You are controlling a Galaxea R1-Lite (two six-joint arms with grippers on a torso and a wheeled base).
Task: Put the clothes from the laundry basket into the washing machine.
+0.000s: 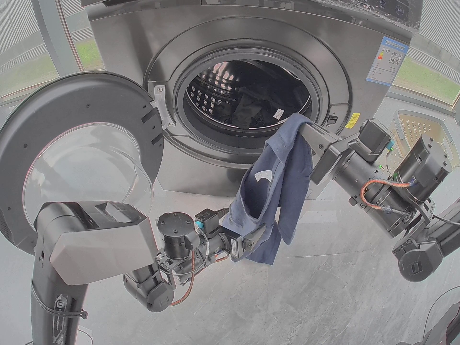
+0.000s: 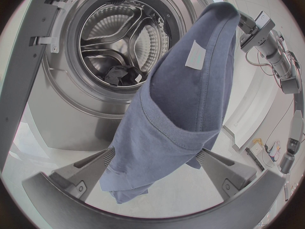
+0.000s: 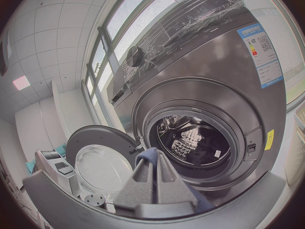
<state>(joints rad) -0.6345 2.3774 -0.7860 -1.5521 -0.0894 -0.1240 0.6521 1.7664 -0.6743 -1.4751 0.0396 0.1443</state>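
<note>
Right gripper (image 1: 306,129) pinches the navy shirt (image 1: 282,183), left gripper (image 2: 154,155) gapes around it; the dangling tail may snag the rim of the washing machine (image 1: 143,39).

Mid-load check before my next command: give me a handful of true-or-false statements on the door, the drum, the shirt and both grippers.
1. The washing machine's door is swung open. True.
2. The right gripper is shut on the blue shirt. True.
3. The drum is empty. False: dark clothes already lie in it.
4. The blue shirt is inside the drum. False: it hangs outside, in front of the opening.
5. The left gripper is clamped on the shirt. False: its fingers stand apart on either side of the shirt's lower part.
</note>
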